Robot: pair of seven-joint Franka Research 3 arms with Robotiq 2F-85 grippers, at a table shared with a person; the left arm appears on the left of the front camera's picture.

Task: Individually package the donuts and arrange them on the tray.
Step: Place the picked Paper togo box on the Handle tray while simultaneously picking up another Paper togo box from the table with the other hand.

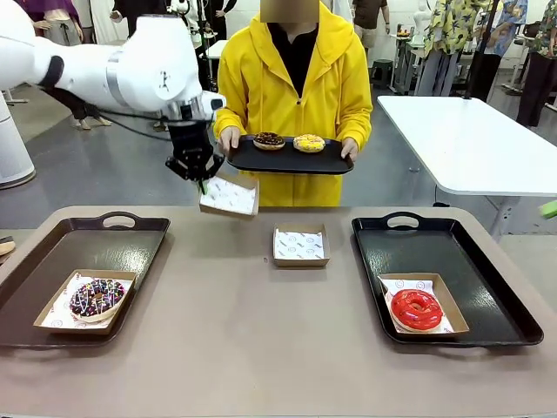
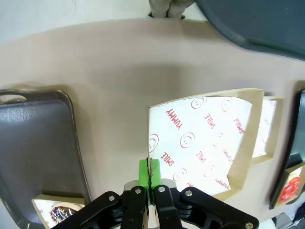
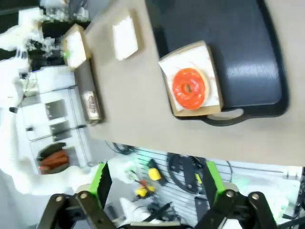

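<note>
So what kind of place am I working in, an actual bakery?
Probably a robot lab or demo hall, not a bakery: bare grey floor, a plain white table behind, bystanders at other stations, and the red donut staged on a black tray.

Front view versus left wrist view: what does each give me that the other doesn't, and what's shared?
Front view: the person holding up a black tray with a chocolate donut and a yellow donut on it. Left wrist view: the green pads pinched shut on the edge of the paper box, and the YUMMY and SMILE print on its liner. Shared: the left gripper holding that box, and the sprinkled donut boxed on the left tray.
</note>
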